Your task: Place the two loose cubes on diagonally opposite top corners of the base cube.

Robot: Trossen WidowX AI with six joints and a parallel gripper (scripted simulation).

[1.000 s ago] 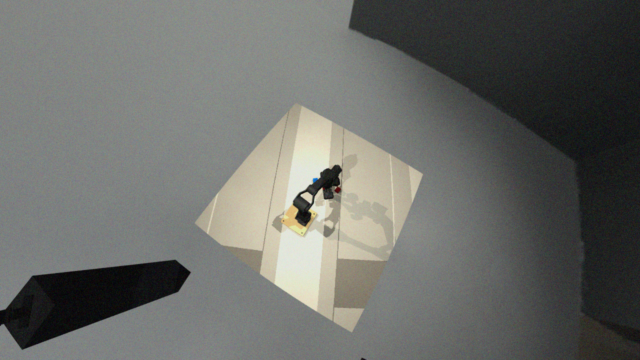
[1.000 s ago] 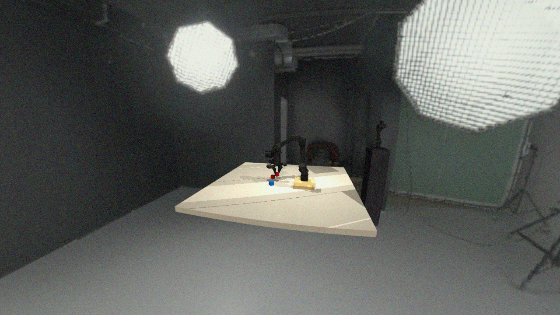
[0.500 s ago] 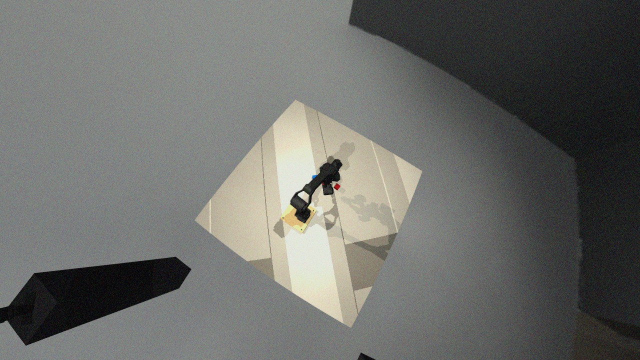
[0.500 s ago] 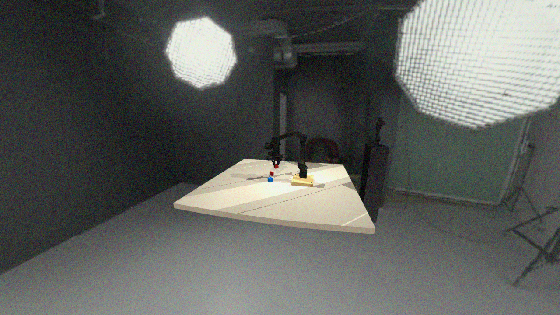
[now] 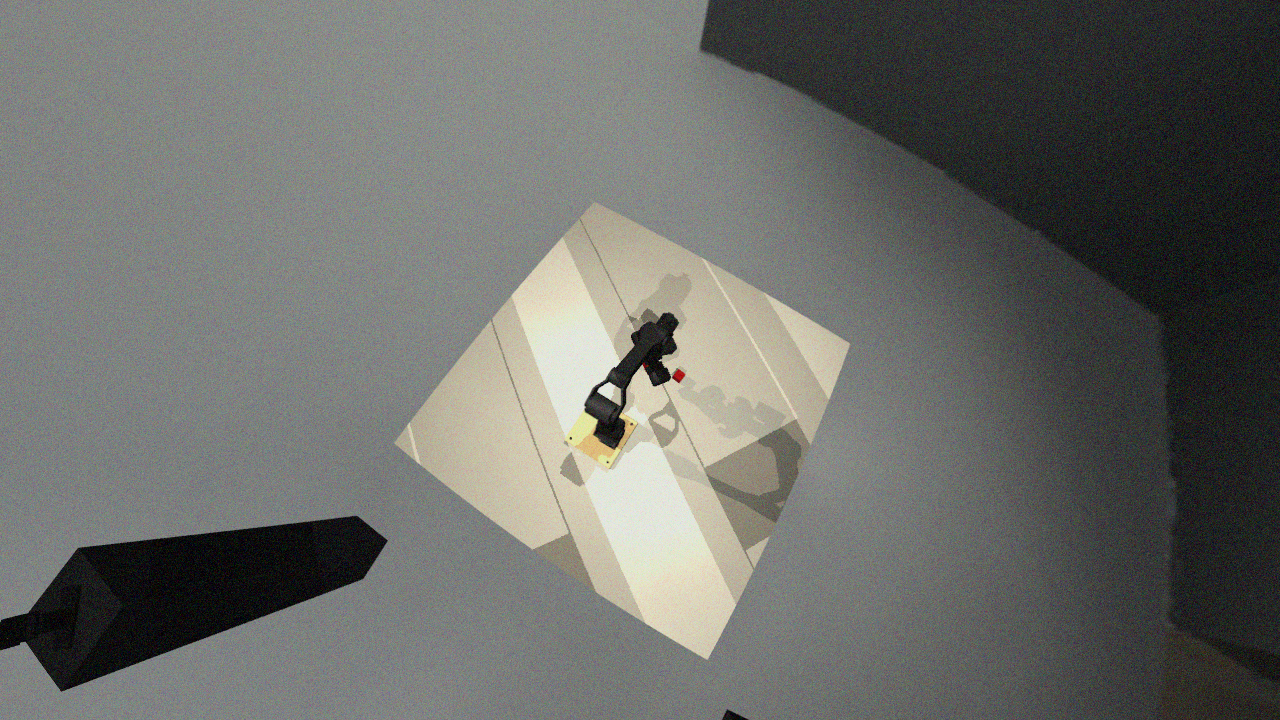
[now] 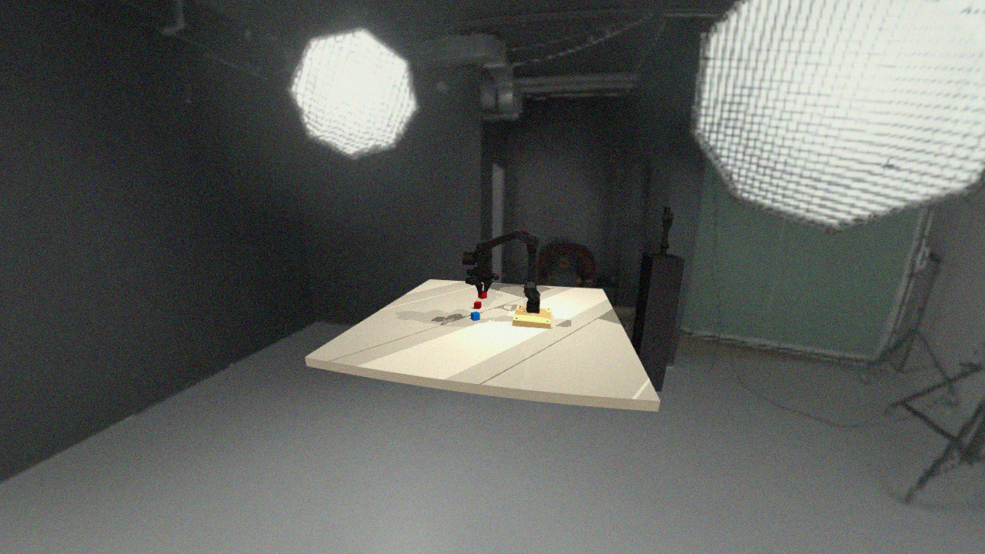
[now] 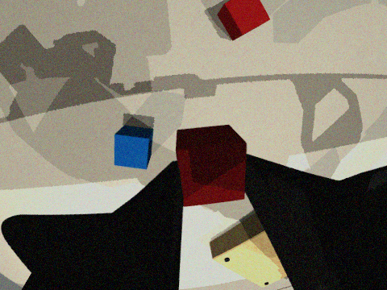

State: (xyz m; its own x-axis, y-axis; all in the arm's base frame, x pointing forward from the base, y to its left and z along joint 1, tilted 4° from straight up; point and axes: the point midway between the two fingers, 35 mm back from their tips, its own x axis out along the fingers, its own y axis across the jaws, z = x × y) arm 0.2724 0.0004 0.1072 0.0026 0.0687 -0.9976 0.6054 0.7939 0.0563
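Nearest you in the wrist view, your pincer (image 6: 483,292) (image 7: 209,164) is partly open, its 2 black fingers closed against opposite sides of 1 dark red cube (image 6: 482,295) (image 7: 211,166). You have that cube raised above the table (image 5: 760,326) (image 6: 482,368) (image 7: 242,58), apart from the other 2 cubes. Beyond the fingertips, the blue cube (image 6: 475,316) (image 7: 132,150) sits flat on the table with nothing on top of it. Farther out, the other red cube (image 5: 678,375) (image 6: 477,305) (image 7: 246,16) rests on the table too, apart from the blue cube. From above, your arm hides the blue cube.

In the exterior view, your arm (image 5: 637,358) (image 6: 532,261) rises from the yellow plate (image 5: 577,435) (image 6: 532,321) (image 7: 246,261), bends at a high elbow and reaches out over the table. Its wrist turns down, so the fingers point at the tabletop.

Past the table, you see a tall black pillar (image 5: 223,586) (image 6: 659,309) standing, and beyond it a pale green panel (image 6: 792,296).
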